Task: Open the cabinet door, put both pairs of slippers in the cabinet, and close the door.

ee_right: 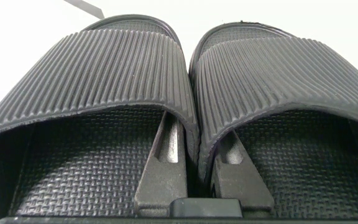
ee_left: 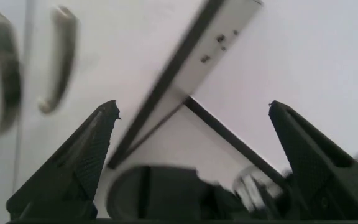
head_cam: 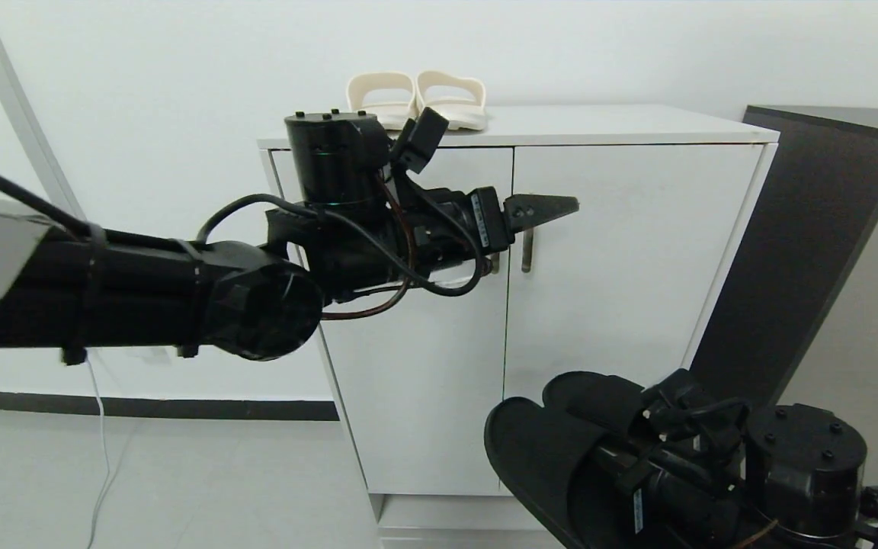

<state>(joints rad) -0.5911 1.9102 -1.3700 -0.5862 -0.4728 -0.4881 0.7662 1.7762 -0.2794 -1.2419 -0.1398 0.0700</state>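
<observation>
Left arm stretched out level, left gripper [ee_left: 191,155] pointing forward with jaws spread wide; right arm low, right gripper [ee_right: 197,171] clamped on the adjoining inner walls of the black slippers [ee_right: 104,74], one finger inside each.

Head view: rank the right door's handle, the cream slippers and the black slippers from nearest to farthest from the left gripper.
1. The right door's handle, just below the left gripper.
2. The cream slippers, up on the cabinet top, toward the robot's left.
3. The black slippers, low down, held on the right gripper.
</observation>
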